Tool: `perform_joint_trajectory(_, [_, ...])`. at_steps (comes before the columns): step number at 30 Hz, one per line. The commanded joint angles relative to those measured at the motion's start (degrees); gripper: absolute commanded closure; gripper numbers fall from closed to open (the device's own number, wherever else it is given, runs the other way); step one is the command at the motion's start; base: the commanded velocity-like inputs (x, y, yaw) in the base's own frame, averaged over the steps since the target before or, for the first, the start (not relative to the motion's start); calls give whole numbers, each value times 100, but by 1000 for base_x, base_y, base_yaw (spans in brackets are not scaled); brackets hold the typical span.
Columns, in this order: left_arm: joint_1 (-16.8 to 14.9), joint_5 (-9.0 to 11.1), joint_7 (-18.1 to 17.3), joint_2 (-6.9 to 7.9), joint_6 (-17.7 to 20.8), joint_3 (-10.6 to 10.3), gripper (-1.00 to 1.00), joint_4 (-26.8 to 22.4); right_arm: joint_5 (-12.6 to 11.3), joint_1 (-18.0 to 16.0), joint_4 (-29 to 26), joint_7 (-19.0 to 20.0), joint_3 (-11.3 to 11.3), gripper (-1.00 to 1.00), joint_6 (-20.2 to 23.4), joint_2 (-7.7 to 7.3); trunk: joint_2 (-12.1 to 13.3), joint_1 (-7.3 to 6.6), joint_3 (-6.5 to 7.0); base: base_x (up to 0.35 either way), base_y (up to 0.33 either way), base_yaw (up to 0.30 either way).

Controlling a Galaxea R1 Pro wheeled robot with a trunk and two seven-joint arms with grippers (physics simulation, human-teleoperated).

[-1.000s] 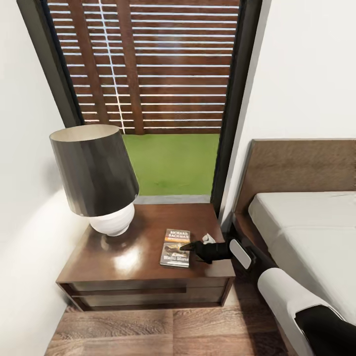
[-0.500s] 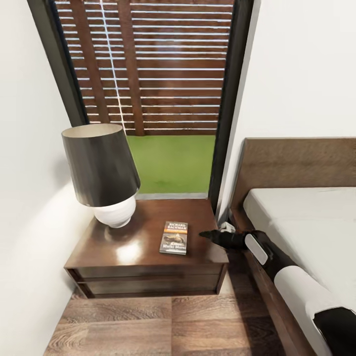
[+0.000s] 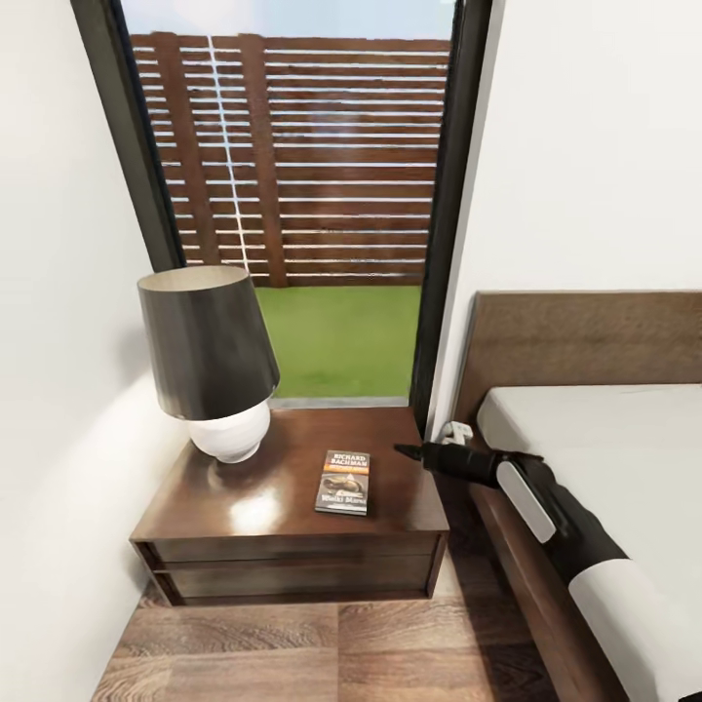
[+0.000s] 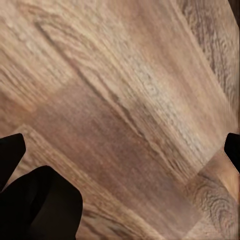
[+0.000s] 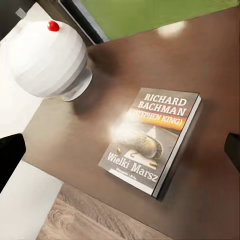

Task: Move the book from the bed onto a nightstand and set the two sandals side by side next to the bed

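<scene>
The book (image 3: 343,482) lies flat, cover up, on the glossy dark brown nightstand (image 3: 292,561), right of its middle. In the right wrist view the book (image 5: 152,137) shows its "RICHARD BACHMAN" lettering, with one black fingertip (image 5: 10,155) at each side edge, far apart. My right gripper (image 3: 414,454) hovers open and empty over the nightstand's right edge, a short way right of the book and not touching it. My left gripper's fingertips (image 4: 12,150) stand wide apart over the wood-plank floor (image 4: 130,110), holding nothing. The bed (image 3: 604,429) is at the right. The sandals are out of view.
A lamp (image 3: 210,351) with a dark shade and white round base (image 5: 47,60) stands on the nightstand's left rear. Behind is a tall black-framed window (image 3: 322,244) onto lawn and a slatted fence. A small white object (image 3: 454,429) sits between nightstand and bed. A white wall closes the left.
My right gripper has drawn back from the book's edge toward the bed. The book stays put on the nightstand. The head view has shifted upward and a little back.
</scene>
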Motion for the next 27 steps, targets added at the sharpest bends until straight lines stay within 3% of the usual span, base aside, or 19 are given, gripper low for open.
perform_joint_trajectory(1, [-1, 61, 55, 0, 24, 3, -100, -17, -13, 45, -147, -62, 10, -100, 47, -18, 0, -3, 18, -2, 0, -27])
perform_joint_trajectory(7, [-17, 60, 66, 0, 24, 10, -100, -75, -11, 221, -675, -542, 24, -100, 130, -51, 42, -36, 147, -1, 0, -25])
perform_joint_trajectory(8, [-22, 54, 74, 3, 24, 25, -100, -104, -1, 415, -957, -786, 41, -100, 97, -61, 82, -58, 165, 0, 0, -6])
perform_joint_trajectory(12, [-24, 50, 82, 6, 26, 29, -100, -109, 82, 712, -1274, -880, 67, -100, -52, -67, 243, -146, 237, 0, 0, -4])
perform_joint_trajectory(16, [-24, 50, 92, 8, 29, 28, -100, -106, 456, 953, -1654, -924, 81, -100, -212, -67, 403, -233, 309, 0, 0, -2])
perform_joint_trajectory(27, [-24, 50, 92, 8, 29, 28, -100, -106, 456, 953, -1654, -924, 81, -100, -212, -67, 844, -475, 506, 0, 0, -1])
